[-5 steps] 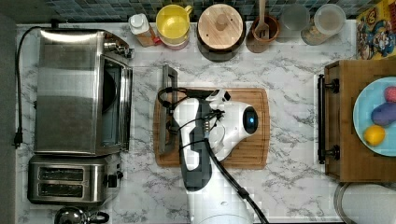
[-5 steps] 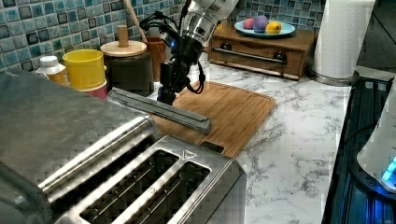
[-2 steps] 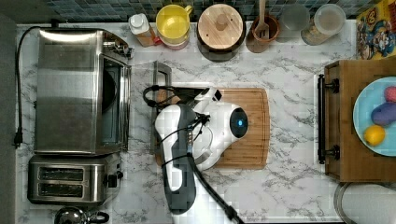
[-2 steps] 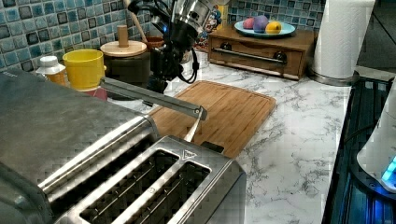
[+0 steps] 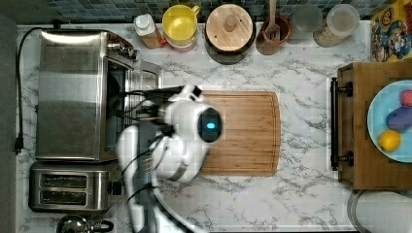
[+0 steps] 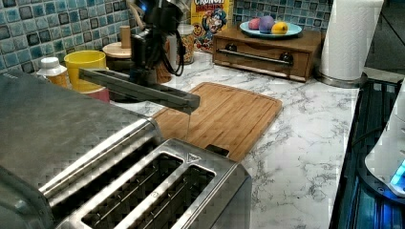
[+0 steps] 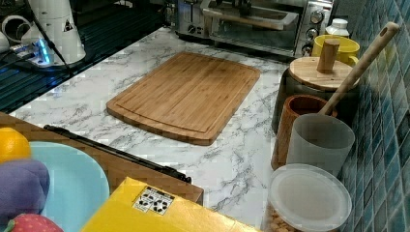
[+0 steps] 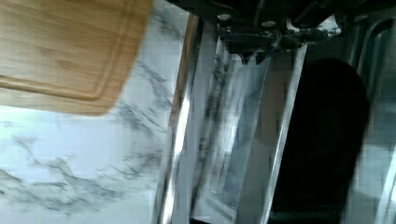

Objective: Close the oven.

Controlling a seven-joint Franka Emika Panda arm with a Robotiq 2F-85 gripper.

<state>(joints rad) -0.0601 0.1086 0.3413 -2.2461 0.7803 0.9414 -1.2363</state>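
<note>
Door point(image 6: 138, 88) swung up since 1 s ago, oven point(image 5: 80, 94) half-shut; end effector point(image 6: 143, 57) blurred, grip unclear.

Brushed steel oven point(image 5: 73, 92), glass door point(image 8: 233, 140) under the gripper point(image 6: 143, 71), beyond it matt wooden board point(image 5: 243, 133), glossy marble counter point(image 5: 301, 204).

White rounded arm point(image 5: 184, 141), blue light, black cables.

The white arm point(image 5: 165, 145) reaches from the top view's bottom toward the oven point(image 5: 73, 92), its wrist bent over the door's edge. The dark tool point(image 6: 145, 52) hangs behind the raised door handle.
</note>
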